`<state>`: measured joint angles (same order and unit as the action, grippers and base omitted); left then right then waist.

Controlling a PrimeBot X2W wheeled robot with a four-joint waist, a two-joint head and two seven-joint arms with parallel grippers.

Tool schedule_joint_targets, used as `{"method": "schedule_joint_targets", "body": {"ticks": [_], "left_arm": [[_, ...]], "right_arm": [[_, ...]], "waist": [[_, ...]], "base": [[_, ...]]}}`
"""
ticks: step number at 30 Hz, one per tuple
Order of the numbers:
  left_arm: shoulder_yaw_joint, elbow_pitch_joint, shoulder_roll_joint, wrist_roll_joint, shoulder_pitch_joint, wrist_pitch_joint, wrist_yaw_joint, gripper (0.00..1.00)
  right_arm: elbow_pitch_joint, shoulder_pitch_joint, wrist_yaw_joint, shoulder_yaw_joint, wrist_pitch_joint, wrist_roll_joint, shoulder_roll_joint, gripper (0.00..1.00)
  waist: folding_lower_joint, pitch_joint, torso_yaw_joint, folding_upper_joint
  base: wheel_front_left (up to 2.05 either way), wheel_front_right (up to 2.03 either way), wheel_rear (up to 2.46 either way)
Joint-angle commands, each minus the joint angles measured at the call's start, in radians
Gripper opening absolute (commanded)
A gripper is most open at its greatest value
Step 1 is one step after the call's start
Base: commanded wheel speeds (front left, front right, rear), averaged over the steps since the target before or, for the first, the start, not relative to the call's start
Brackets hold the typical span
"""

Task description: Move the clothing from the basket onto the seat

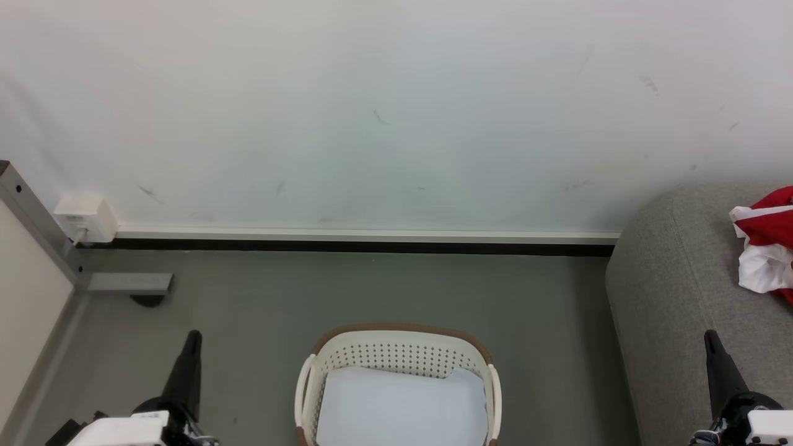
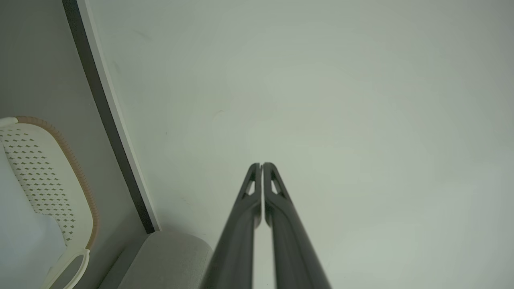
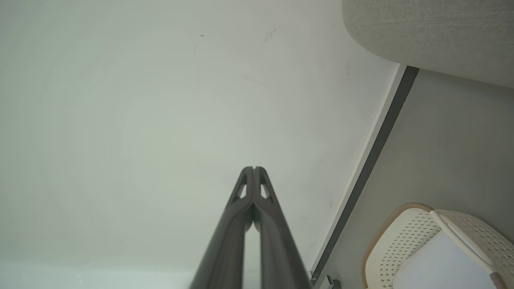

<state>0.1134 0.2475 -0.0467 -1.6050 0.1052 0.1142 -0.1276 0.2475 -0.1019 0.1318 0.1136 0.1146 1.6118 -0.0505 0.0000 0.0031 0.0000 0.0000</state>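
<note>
The red and white clothing lies bunched on the grey seat at the right edge of the head view. The cream basket with a brown rim stands on the floor at bottom centre, holding a pale blue-white pad. My left gripper points up at the lower left, shut and empty, left of the basket. My right gripper is shut and empty at the lower right, in front of the seat. In the wrist views the left gripper and right gripper tips touch, facing the wall.
A white wall with a dark baseboard closes the back. A metal post with a foot and a white wall box stand at the left. Grey floor lies between basket and wall.
</note>
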Motion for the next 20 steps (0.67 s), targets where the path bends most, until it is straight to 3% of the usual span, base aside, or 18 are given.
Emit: {"method": "schedule_joint_targets", "body": {"ticks": [1,20], "left_arm": [[0.002,-0.004,-0.007,-0.014,0.007,0.004,-0.006,0.00],[0.002,-0.004,-0.007,-0.014,0.007,0.004,-0.006,0.00]], "right_arm": [[-0.005,-0.012,-0.002,0.005,0.004,0.001,0.001,0.00],[-0.005,-0.012,-0.002,0.005,0.004,0.001,0.001,0.00]], "waist": [[0.0000,0.000,0.000,0.0000],[0.0000,0.000,0.000,0.0000]], "base": [[0.00,0.00,0.00],[0.00,0.00,0.00]]}}
